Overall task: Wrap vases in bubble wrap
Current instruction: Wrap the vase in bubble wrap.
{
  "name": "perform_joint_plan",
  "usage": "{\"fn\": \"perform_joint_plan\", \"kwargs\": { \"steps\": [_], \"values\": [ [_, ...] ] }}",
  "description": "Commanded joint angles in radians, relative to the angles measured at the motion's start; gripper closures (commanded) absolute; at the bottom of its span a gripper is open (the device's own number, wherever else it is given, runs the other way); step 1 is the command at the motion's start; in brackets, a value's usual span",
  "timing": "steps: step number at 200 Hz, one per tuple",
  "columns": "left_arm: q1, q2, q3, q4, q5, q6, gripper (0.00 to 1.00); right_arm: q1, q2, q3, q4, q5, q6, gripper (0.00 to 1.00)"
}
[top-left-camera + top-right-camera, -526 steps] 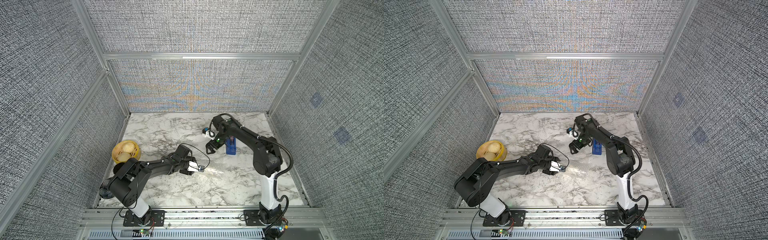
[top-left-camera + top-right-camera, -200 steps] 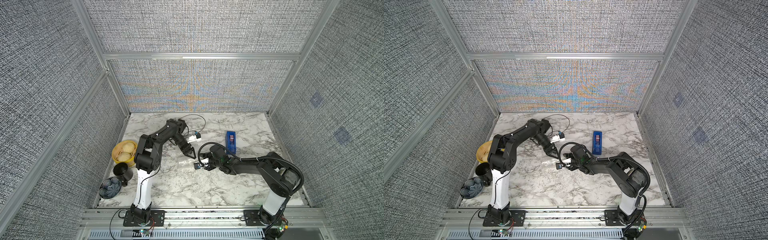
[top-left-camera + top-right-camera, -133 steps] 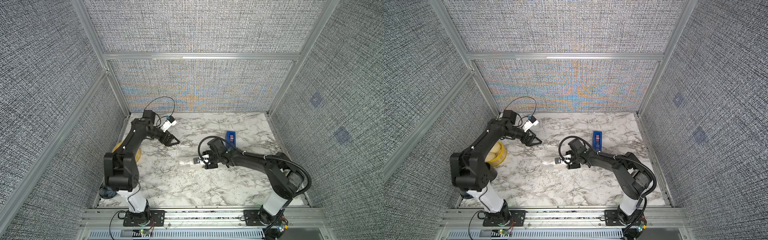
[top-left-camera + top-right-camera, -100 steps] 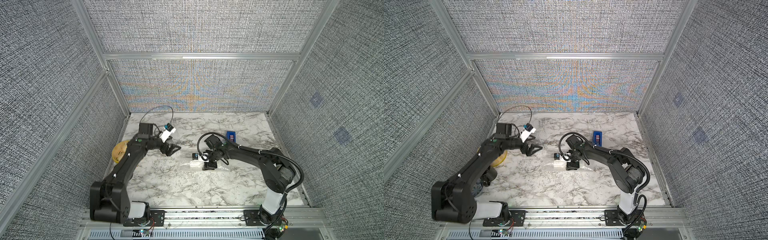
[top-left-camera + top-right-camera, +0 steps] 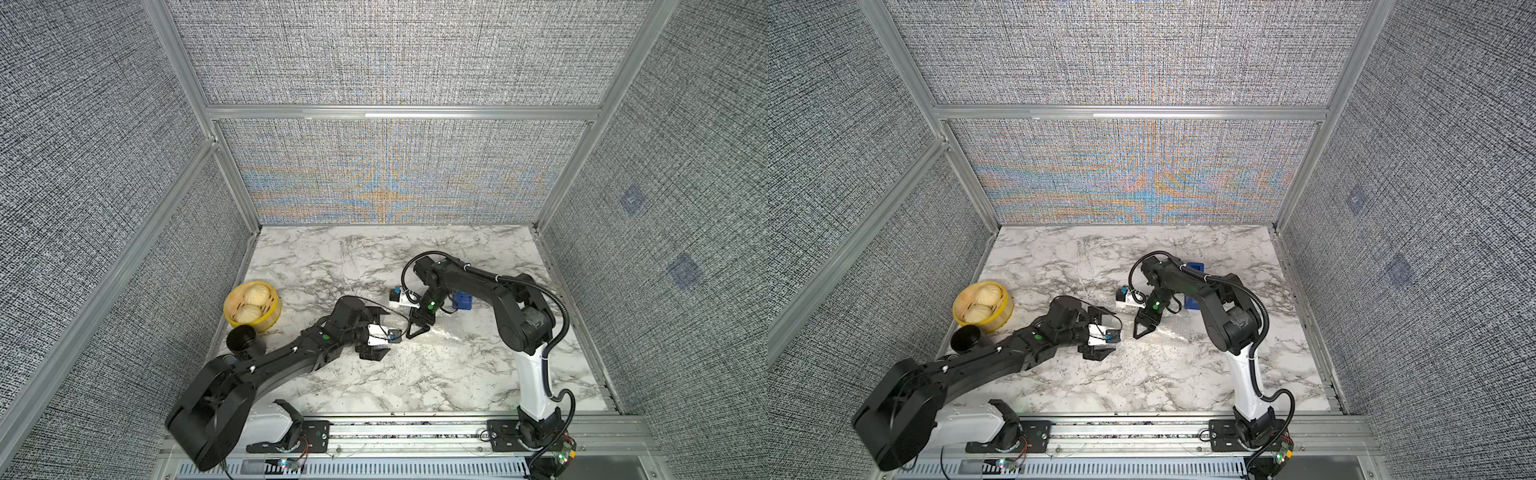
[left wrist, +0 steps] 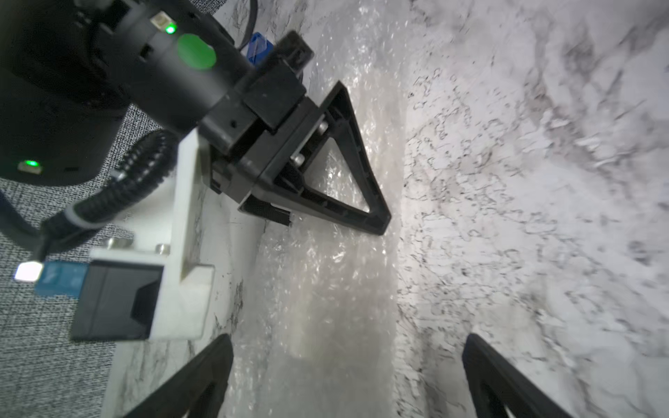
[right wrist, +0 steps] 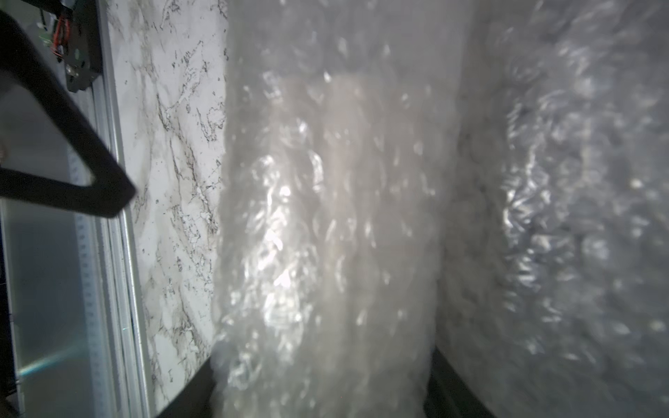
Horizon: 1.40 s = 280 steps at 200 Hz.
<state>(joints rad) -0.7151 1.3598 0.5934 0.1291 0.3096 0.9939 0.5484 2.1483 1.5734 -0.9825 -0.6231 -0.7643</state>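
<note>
The bubble wrap (image 5: 441, 332) lies on the marble table, rolled into a glistening tube (image 7: 325, 217). The vase shows only as a pale blurred shape (image 7: 347, 152) through the wrap. My right gripper (image 7: 322, 362) is shut on this roll, one finger against each side; it reaches down mid-table in both top views (image 5: 413, 332) (image 5: 1140, 330). My left gripper (image 6: 347, 340) is open wide, its fingers (image 6: 213, 372) either side of the roll's near end without touching it. In both top views it sits just left of the right one (image 5: 390, 332) (image 5: 1115, 332).
A blue tape dispenser (image 5: 462, 300) stands just behind the right wrist. At the table's left edge are a bamboo steamer with buns (image 5: 252, 307) and a black cup (image 5: 241, 337). Grey fabric walls enclose three sides, and a metal rail (image 5: 415, 432) runs along the front.
The left arm is again in the middle, beside the right gripper, and its jaws have opened wide. The right gripper has closed on the wrapped roll.
</note>
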Motion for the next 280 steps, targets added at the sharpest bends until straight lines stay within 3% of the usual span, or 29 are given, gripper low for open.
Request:
{"fn": "perform_joint_plan", "kwargs": {
  "steps": [1, 51, 97, 118, 136, 149, 159, 173, 190, 210, 224, 241, 265, 280],
  "values": [
    [-0.027, 0.122, 0.045, 0.15, -0.099, 0.102, 0.02, -0.014, 0.027, 0.017, -0.144, -0.007, 0.005, 0.52],
    [-0.043, 0.299, 0.092, 0.202, -0.114, 0.133, 0.05, -0.035, 0.027, 0.02, -0.139, -0.01, 0.009, 0.52],
    [-0.06, 0.408, 0.151, 0.174, -0.127, 0.126, 0.21, -0.034, 0.034, 0.026, -0.14, -0.009, 0.014, 0.49],
    [-0.072, 0.417, 0.186, 0.079, -0.125, 0.123, 0.34, -0.044, 0.019, 0.026, -0.105, 0.002, 0.069, 0.3],
    [-0.072, 0.403, 0.187, 0.002, -0.124, 0.126, 0.41, -0.103, -0.056, 0.049, -0.007, 0.034, 0.225, 0.11],
    [-0.073, 0.38, 0.184, -0.04, -0.129, 0.138, 0.43, -0.189, -0.148, 0.083, 0.047, 0.069, 0.325, 0.06],
    [-0.073, 0.357, 0.197, -0.057, -0.188, 0.038, 0.44, -0.259, -0.22, 0.119, 0.049, 0.097, 0.355, 0.05],
    [-0.062, 0.341, 0.3, -0.302, -0.211, -0.039, 0.45, -0.357, -0.34, 0.108, 0.086, 0.139, 0.388, 0.05],
    [-0.031, 0.376, 0.437, -0.603, -0.122, -0.162, 0.44, -0.438, -0.509, -0.022, 0.202, 0.168, 0.386, 0.06],
    [-0.016, 0.453, 0.58, -0.884, -0.012, -0.252, 0.43, -0.421, -0.758, -0.321, 0.443, 0.111, 0.293, 0.07],
    [0.022, 0.544, 0.688, -1.039, 0.131, -0.298, 0.43, -0.346, -0.919, -0.558, 0.616, 0.06, 0.167, 0.07],
    [0.058, 0.684, 0.829, -1.193, 0.223, -0.313, 0.43, -0.224, -1.032, -0.769, 0.723, 0.075, 0.03, 0.07],
    [0.104, 0.845, 1.017, -1.302, 0.288, -0.348, 0.43, -0.011, -1.084, -0.986, 0.943, 0.19, -0.205, 0.01],
    [0.141, 0.881, 1.068, -1.34, 0.343, -0.307, 0.43, 0.054, -1.029, -1.023, 1.065, 0.266, -0.229, 0.01]
  ]
}}
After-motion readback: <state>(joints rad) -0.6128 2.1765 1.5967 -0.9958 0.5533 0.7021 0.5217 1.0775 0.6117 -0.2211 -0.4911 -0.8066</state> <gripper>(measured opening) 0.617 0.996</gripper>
